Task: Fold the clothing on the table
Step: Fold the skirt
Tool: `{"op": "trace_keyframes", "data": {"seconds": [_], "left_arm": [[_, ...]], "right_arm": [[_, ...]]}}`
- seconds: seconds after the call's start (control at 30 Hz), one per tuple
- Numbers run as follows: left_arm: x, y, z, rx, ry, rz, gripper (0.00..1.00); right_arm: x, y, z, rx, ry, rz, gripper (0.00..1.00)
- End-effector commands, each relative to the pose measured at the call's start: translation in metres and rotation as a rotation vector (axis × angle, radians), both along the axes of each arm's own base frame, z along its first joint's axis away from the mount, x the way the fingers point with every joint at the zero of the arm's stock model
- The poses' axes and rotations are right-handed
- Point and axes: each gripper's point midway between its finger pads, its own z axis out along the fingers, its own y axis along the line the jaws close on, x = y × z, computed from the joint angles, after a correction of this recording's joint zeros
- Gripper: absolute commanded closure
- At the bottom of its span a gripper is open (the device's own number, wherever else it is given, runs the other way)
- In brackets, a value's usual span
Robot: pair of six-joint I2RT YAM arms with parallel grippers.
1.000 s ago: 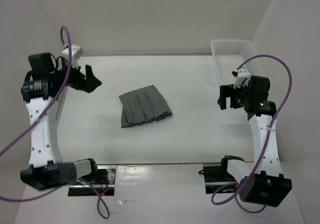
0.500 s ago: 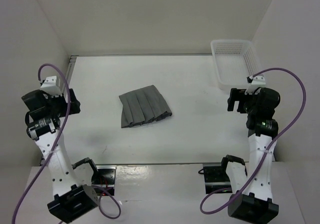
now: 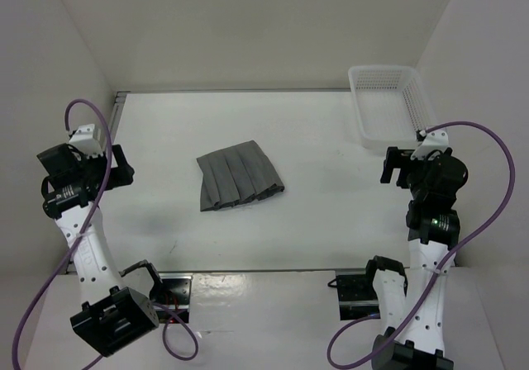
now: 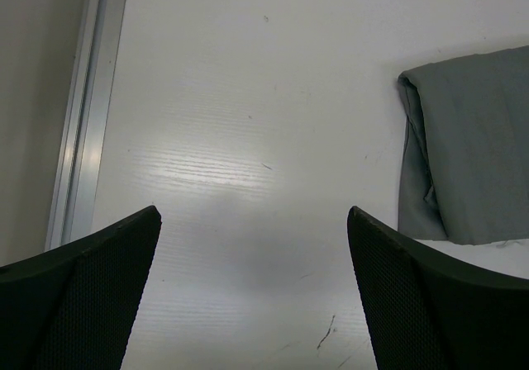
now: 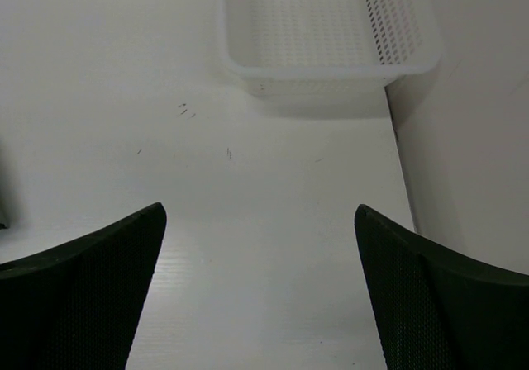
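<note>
The clothing [image 3: 240, 176], a dark grey pleated skirt, lies folded into a compact shape left of the middle of the white table [image 3: 322, 155]. In the left wrist view its folded edge [image 4: 471, 147] shows at the right. My left gripper [image 3: 124, 172] hovers at the table's left side, well clear of the skirt, open with nothing between its fingers [image 4: 252, 213]. My right gripper [image 3: 388, 165] hovers at the right side, far from the skirt, also open and empty [image 5: 259, 209]. Under each gripper there is only bare table.
A white mesh basket [image 3: 364, 130] stands at the back right corner; its near wall [image 5: 322, 79] is ahead of my right gripper. A metal rail [image 3: 116, 110] runs along the left edge, seen beside my left gripper [image 4: 83, 130]. White walls enclose the table.
Both arms have drawn back from over the table towards its sides, the left one swinging down and left, the right one moving right. The skirt has not moved.
</note>
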Motion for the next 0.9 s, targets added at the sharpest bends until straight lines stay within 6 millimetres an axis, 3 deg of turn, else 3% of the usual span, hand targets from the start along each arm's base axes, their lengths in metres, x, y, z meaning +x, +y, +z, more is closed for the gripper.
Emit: {"op": "trace_keyframes", "data": {"seconds": [0.0, 0.2, 0.87], "left_arm": [[0.006, 0.001, 0.015, 0.020, -0.051, -0.017, 0.01], [0.000, 0.000, 0.031, 0.059, -0.101, 0.004, 0.01], [-0.002, 0.005, 0.034, 0.076, -0.109, 0.034, 0.01]], "right_arm": [[0.004, -0.017, 0.022, -0.015, -0.095, -0.101, 0.01], [0.004, -0.021, 0.024, -0.014, -0.104, -0.124, 0.01], [0.005, -0.019, 0.020, -0.009, -0.095, -0.115, 0.01]]}}
